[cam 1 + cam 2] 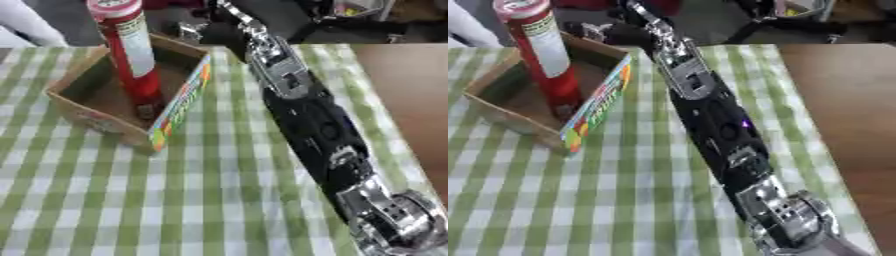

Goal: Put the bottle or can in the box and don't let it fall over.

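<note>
A tall red can [131,55] with a white label and a pink lid stands upright inside the open cardboard box [83,107], near its right wall. The box has a colourful strip along its right side and sits at the far left of the green checked tablecloth [175,200]. My right arm runs from the lower right up across the cloth. Its hand [194,31] is at the box's far right corner, just right of the can and apart from it, open and holding nothing. My left hand is out of sight.
The cloth ends at the right, where bare brown tabletop [850,110] shows. Dark clutter and cables [798,20] lie beyond the table's far edge. My right arm crosses the middle of the cloth.
</note>
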### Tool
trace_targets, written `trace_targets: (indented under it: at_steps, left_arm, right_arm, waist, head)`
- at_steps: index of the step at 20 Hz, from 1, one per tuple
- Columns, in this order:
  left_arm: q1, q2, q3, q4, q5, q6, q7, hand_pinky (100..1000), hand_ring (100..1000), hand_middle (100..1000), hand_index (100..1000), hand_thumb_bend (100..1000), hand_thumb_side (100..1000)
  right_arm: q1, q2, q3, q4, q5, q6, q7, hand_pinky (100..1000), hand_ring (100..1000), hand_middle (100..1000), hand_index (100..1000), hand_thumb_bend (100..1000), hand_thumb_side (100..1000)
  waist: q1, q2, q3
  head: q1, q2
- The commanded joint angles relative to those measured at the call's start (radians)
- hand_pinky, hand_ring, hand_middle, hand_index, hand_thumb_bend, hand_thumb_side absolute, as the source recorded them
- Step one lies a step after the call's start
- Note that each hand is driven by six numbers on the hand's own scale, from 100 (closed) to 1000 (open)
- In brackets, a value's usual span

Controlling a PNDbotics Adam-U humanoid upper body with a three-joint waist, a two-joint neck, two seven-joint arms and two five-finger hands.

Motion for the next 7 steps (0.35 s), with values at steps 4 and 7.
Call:
trace_targets:
  at_steps: [4,7]
  left_arm:
    - [0.009,0.031,0.015,-0.007,-0.008,-0.002,0.006,874,890,766,780,576,698]
    - [0.011,0.034,0.015,-0.007,-0.009,-0.002,0.007,874,890,767,780,576,697]
  right_arm:
    - [0.071,-0.101,0.008,-0.147,-0.082,0.022,-0.001,989,996,1000,968,645,158]
    - [0.131,-0.145,0.005,-0.227,-0.116,0.035,-0.016,972,992,1000,955,625,144]
  waist:
    - [0.012,-0.045,-0.023]
    - [0.015,-0.052,-0.035]
  head:
    - [0.022,0.019]
    - [0.031,0.025]
